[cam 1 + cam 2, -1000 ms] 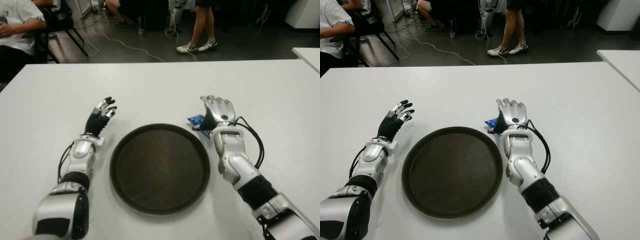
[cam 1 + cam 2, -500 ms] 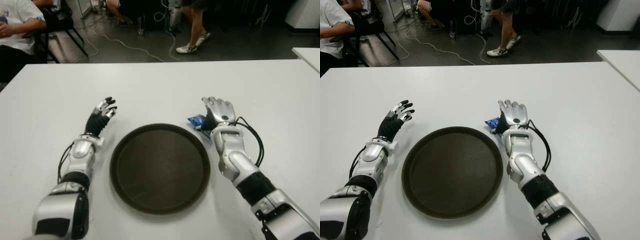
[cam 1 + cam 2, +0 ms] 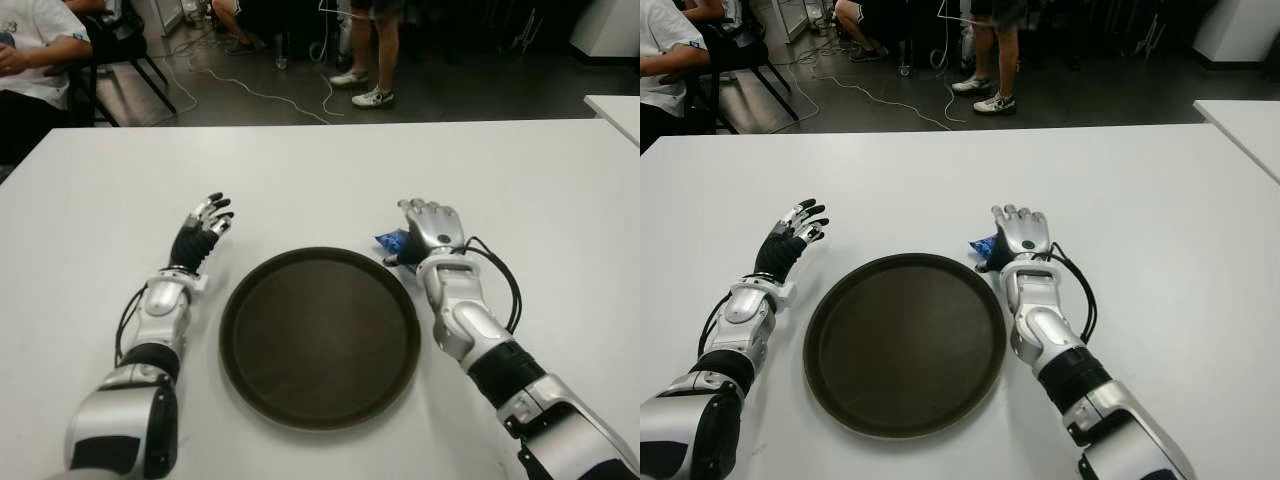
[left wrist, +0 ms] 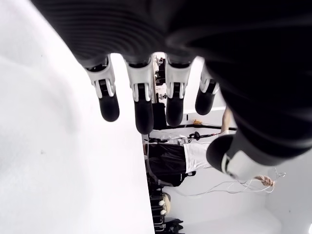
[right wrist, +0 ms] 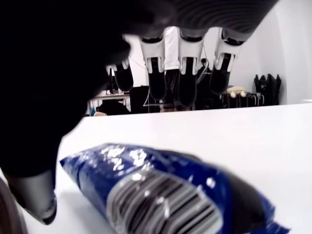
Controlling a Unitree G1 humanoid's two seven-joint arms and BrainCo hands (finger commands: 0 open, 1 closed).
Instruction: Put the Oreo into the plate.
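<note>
Right robot hand [image 3: 1021, 232] hovers uncurled over Oreo packet [image 5: 170, 195], barcode visible.

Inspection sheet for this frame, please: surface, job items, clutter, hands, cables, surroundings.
Surface: white table, bare apart from the job's things.
Job's things: blue Oreo pack lies on the table just outside the plate's far right rim; dark round plate holds nothing.
Clutter: nothing seen.
Hands: right hand is over the pack, fingers extended past it, not closed on it; left hand shows left of the plate, fingers open, holding nothing.
Cables: black cable loops along the right forearm; cords trail on the floor.
Surroundings: seated person far left, standing person's legs beyond the table.
</note>
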